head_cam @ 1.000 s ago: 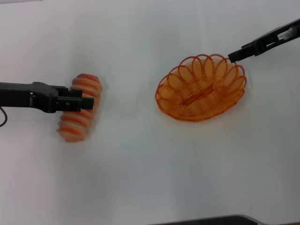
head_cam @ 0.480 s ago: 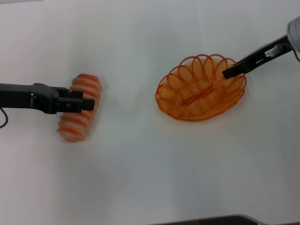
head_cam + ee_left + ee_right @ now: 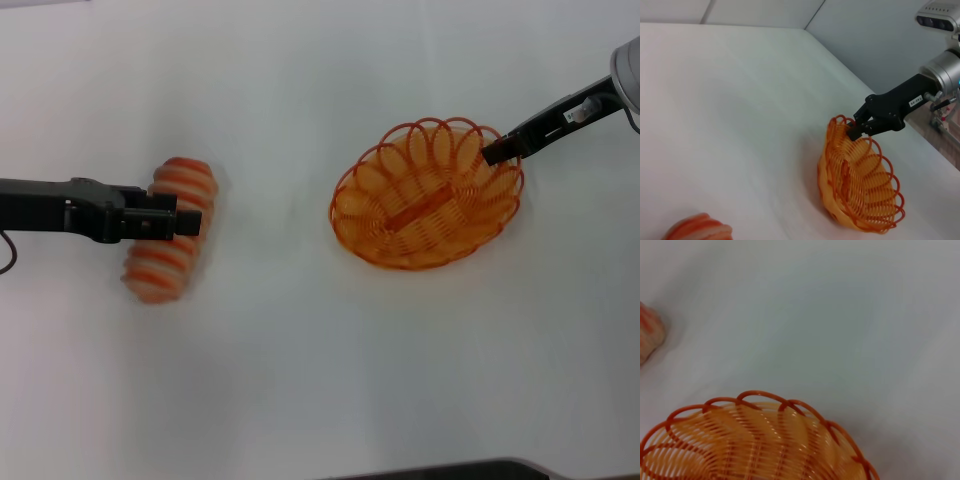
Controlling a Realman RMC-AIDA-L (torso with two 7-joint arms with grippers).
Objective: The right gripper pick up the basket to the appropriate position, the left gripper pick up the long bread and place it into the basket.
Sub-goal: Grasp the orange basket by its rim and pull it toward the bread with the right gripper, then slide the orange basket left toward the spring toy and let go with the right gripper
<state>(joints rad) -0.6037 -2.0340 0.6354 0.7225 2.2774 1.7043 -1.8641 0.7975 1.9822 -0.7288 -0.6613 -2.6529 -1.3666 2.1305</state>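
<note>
Basket step under way, bread step not begun: the black, white-labelled right gripper (image 3: 497, 152) is closed on the far right rim of the oval orange wire basket (image 3: 428, 196), which appears tipped in the left wrist view, while the striped cream-and-orange long toy bread (image 3: 170, 229) lies on the table well to the left, outside it. The black left gripper (image 3: 180, 221) hovers over the loaf's middle; I cannot tell its finger state. Surface: plain white tabletop (image 3: 300, 340); pale grey wall (image 3: 880, 30) behind.
</note>
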